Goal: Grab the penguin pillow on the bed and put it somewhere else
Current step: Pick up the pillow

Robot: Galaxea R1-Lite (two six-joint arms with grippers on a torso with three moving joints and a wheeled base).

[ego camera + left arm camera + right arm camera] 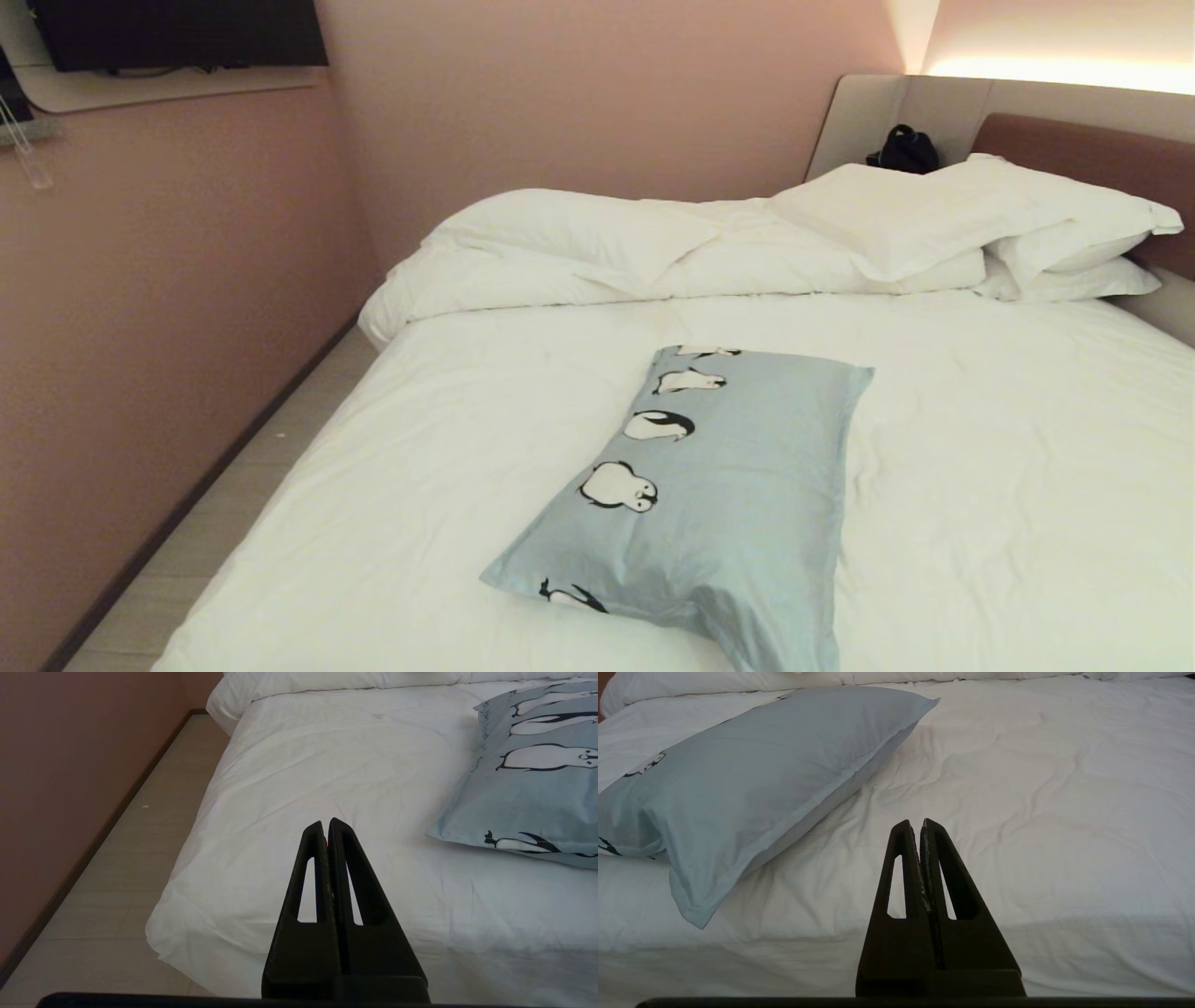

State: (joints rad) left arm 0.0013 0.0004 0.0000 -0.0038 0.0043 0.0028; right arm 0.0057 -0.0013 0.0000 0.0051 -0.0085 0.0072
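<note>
The penguin pillow (719, 485), pale blue-grey with a row of black-and-white penguins, lies lengthwise on the white sheet of the bed (1008, 467), near its front edge. Neither arm shows in the head view. My left gripper (326, 822) is shut and empty, held off the bed's near corner, with the penguin pillow (528, 793) off to its side and apart from it. My right gripper (915, 822) is shut and empty too, short of the bed's front edge, and the penguin pillow (752, 779) lies beyond it to one side.
A bunched white duvet (597, 243) and plain white pillows (1018, 219) lie along the far side by the brown headboard (1102, 149). A dark bag (904, 149) sits on the ledge behind. A pink wall (140, 327) and a strip of floor (243, 485) run along the bed's left.
</note>
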